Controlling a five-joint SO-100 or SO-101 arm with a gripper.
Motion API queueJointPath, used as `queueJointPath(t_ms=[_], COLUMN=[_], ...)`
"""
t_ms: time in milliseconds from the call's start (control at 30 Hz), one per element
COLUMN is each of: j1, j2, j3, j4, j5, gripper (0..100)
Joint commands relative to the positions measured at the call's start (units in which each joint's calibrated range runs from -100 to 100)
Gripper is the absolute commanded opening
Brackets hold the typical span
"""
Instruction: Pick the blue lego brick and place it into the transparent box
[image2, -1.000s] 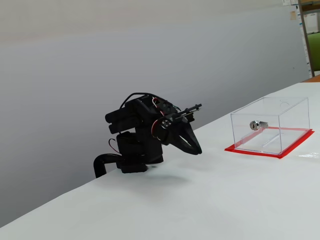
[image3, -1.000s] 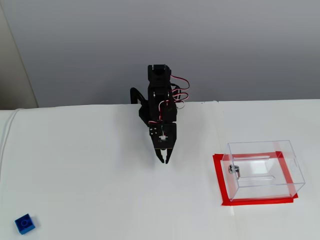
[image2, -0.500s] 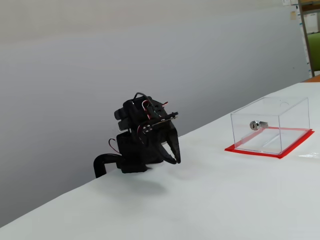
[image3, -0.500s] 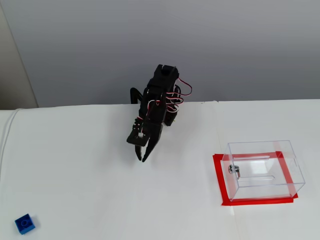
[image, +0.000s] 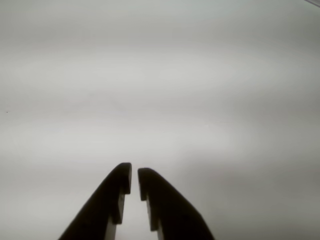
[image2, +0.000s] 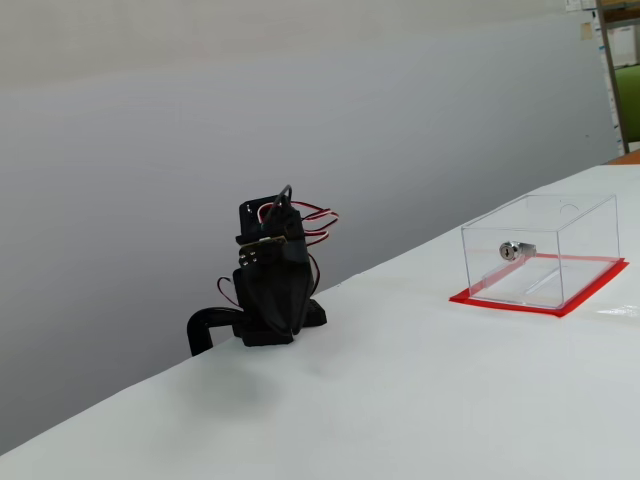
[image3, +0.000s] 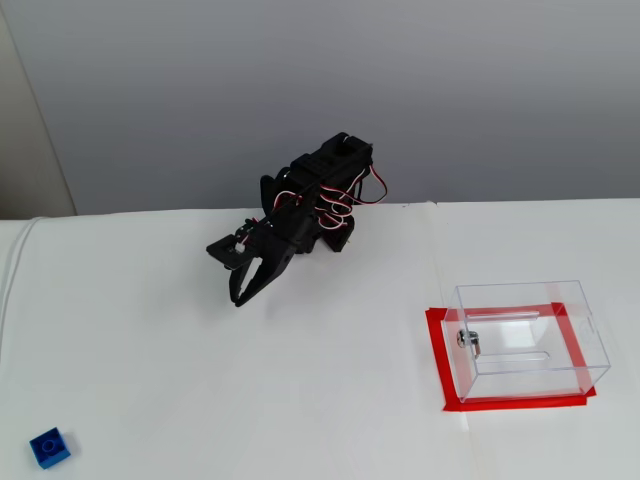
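Blue lego brick (image3: 49, 446), unlettered studs

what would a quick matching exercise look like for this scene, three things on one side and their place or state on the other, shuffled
Things:
1. blue lego brick
2. transparent box
3. end effector

Place or state:
A. nearly shut, holding nothing
B. on the table at the lower left of the fixed view from above
C. standing on a red base, nothing inside

Pairs: 1-B, 2-C, 3-A
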Motion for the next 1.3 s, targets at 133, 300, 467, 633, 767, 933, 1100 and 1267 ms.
queueJointPath(t_ms=[133, 300, 467, 633, 767, 933, 1100, 1267], j1=[8.6, 13.3, 14.1, 14.0, 10.3, -2.6, -7.4, -5.8], j2=[-0.4, -0.4, -0.4, -0.4, -0.4, -0.4, -0.4, 0.2], j3=[1.0, 1.0, 1.0, 1.0, 1.0, 1.0, 1.0, 1.0], j4=[-4.8, -4.8, -4.7, -4.3, -4.1, -4.2, -4.6, -4.8], j5=[-0.1, -0.1, -0.1, -0.1, -0.1, -0.1, -0.1, -0.1], gripper=[1, 1, 1, 1, 1, 1, 1, 1])
